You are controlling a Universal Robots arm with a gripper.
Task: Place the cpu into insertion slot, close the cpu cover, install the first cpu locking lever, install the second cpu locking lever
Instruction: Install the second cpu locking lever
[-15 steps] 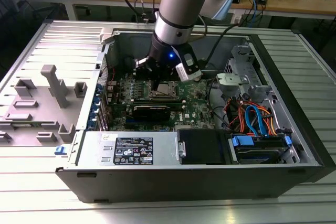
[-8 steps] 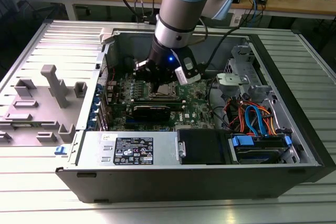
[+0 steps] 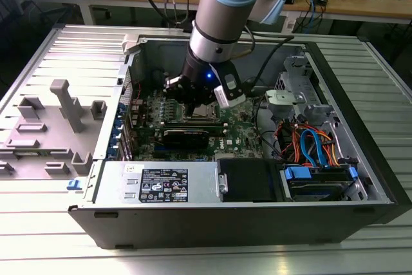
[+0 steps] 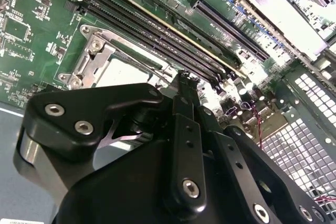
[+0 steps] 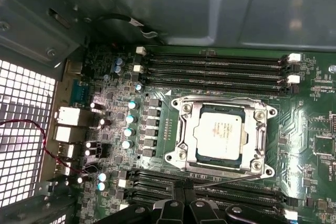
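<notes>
A: Where does the gripper (image 5: 181, 211) stand relative to the socket (image 5: 220, 136)?

B: In the first wrist view it hangs just off one edge of the socket, by the thin lever (image 5: 231, 180) lying along that edge; the lever's long axis runs crosswise in front of the fingertips.

A: And the chip?

B: The chip (image 5: 219, 135) sits in the socket, framed by the metal cover (image 5: 184, 135), just ahead of the gripper.

A: Fingers?

B: Pressed close together, pinching nothing I can make out.
</notes>
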